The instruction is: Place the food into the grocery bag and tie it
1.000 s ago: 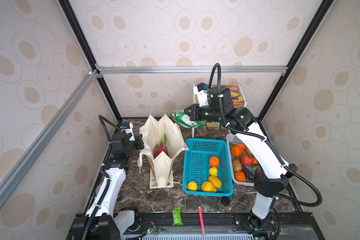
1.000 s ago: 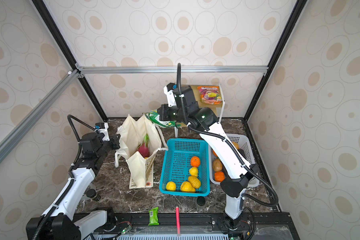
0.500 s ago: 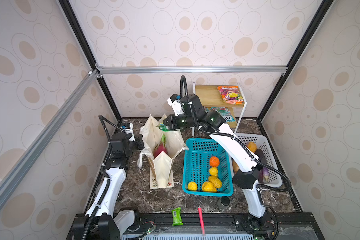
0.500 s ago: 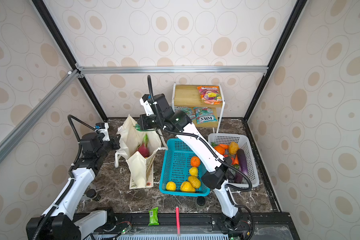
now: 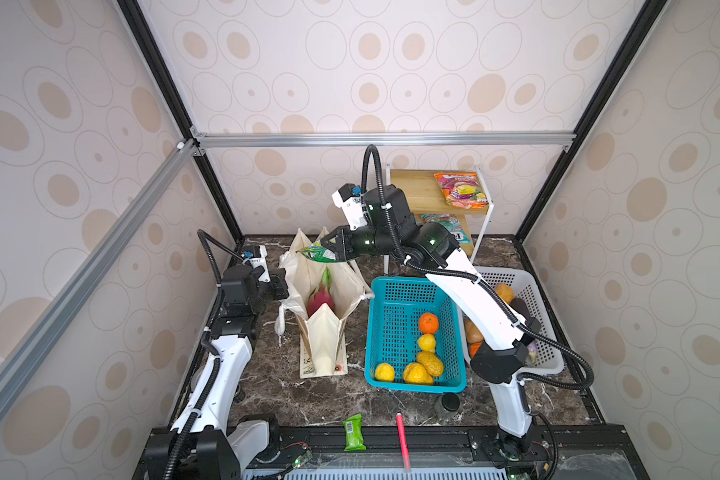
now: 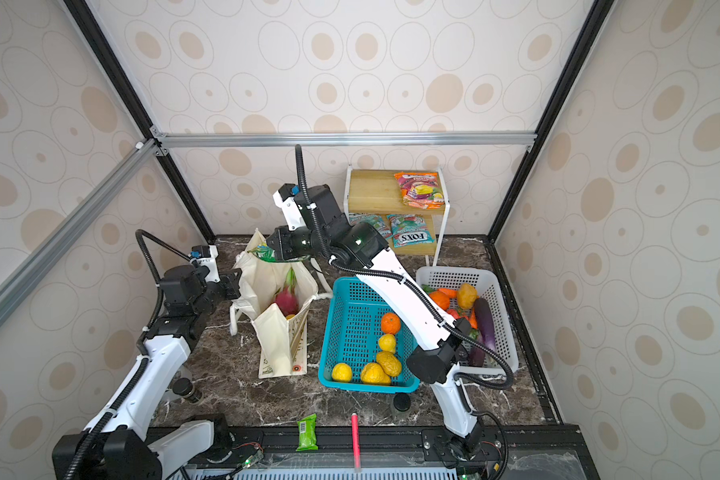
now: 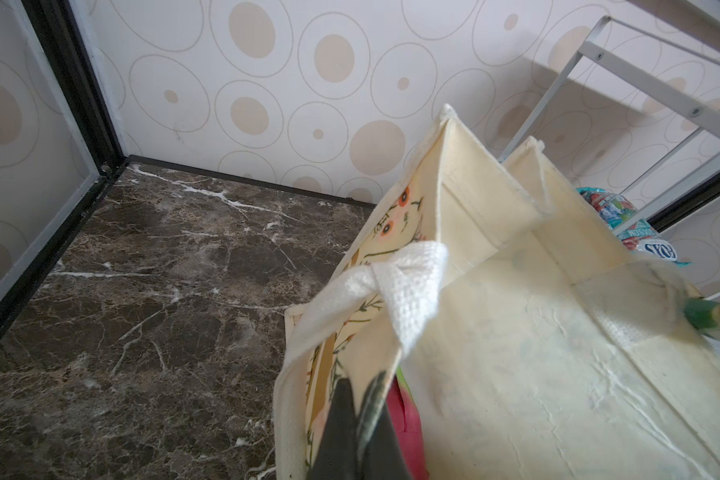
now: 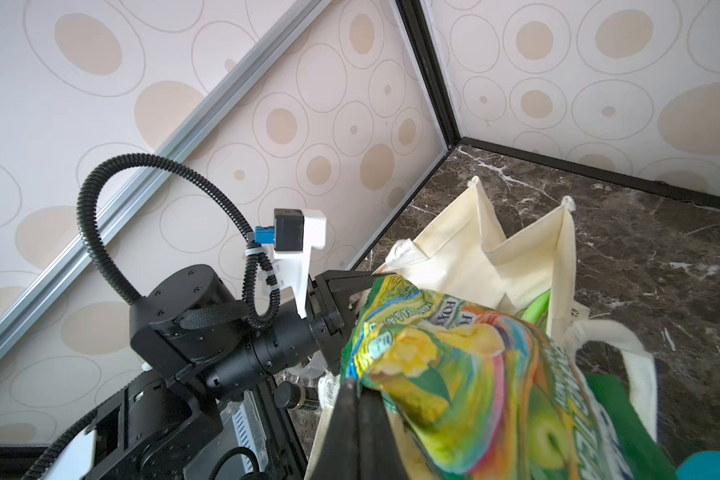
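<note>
The cream grocery bag [image 5: 323,332] [image 6: 275,332] stands open at the left of the table, with a pink dragon fruit [image 5: 319,297] [image 6: 285,300] inside. My left gripper [image 5: 281,289] [image 7: 360,382] is shut on the bag's left rim [image 7: 516,332], holding the mouth open. My right gripper [image 5: 328,248] [image 8: 356,384] is shut on the edge of a green Fox's packet [image 5: 317,253] [image 6: 262,252] [image 8: 474,365], which hangs just over the far end of the bag's mouth [image 8: 466,249]. More food lies in the baskets, including a purple eggplant [image 6: 485,320].
A blue basket [image 5: 391,280] with an orange and yellow fruit stands right of the bag, a white basket [image 6: 454,271] beyond it. A back shelf holds an orange packet [image 5: 460,189] and teal packets [image 6: 412,235]. A small green bar [image 5: 353,432] and a red stick [image 5: 402,432] lie at the front edge.
My right arm has swung left from the shelf, carrying the green packet over to the bag's mouth. The left arm has stayed on the bag's rim.
</note>
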Motion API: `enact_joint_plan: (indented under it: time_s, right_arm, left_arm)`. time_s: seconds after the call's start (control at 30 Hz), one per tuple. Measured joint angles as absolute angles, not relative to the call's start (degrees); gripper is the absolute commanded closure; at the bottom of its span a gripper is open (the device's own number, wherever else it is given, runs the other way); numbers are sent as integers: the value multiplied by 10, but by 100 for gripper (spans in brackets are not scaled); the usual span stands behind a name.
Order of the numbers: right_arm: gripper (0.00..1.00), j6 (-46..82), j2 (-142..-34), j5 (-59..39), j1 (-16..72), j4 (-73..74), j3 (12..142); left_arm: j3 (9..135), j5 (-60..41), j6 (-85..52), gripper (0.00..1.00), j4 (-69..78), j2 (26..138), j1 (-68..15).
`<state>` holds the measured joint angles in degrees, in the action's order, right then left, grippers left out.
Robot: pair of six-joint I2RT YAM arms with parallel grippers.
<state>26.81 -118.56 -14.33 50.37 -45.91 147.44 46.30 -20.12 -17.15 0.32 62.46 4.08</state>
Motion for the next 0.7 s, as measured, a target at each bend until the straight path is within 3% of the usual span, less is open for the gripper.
enact_joint_plan:
  time_s: [0.7]
  right_arm:
    - [100, 248, -1132, -110, 542, -407, 1415]
  left_arm:
    - [463, -202, -171, 100, 3, 625, 41]
